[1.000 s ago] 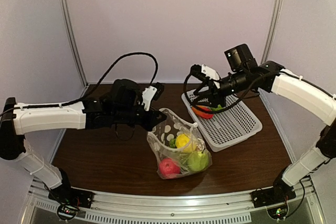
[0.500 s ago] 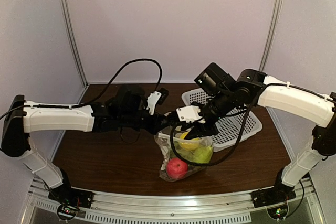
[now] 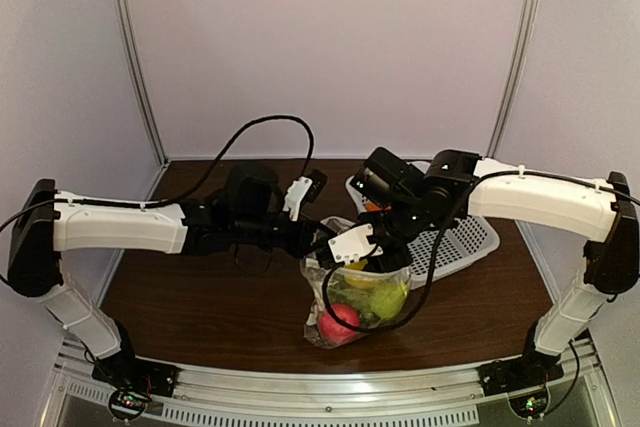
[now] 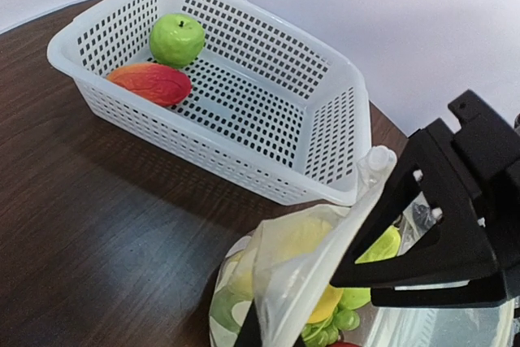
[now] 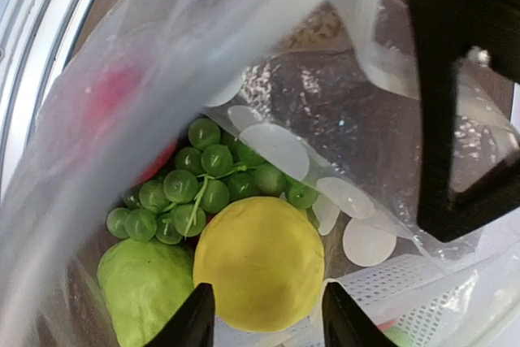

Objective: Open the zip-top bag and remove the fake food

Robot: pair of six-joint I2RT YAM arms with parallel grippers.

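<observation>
high overview; both wrist close-ups on bag [image 3: 350,297]

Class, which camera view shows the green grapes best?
Right wrist: the green grapes sit in plain sight inside the zip-top bag. Left wrist catches only a few at its bottom edge; from the top they cannot be made out.

Before you, the zip-top bag [image 4: 280,282] stands upright, mouth open, its clear dotted plastic crumpled around a yellow lemon [image 5: 258,262], green grapes [image 5: 195,188], a green fruit [image 5: 145,286] and a red apple [image 3: 337,323]. A green apple [image 4: 176,38] and a red-orange piece [image 4: 149,83] lie together in the white basket [image 4: 341,95].
</observation>
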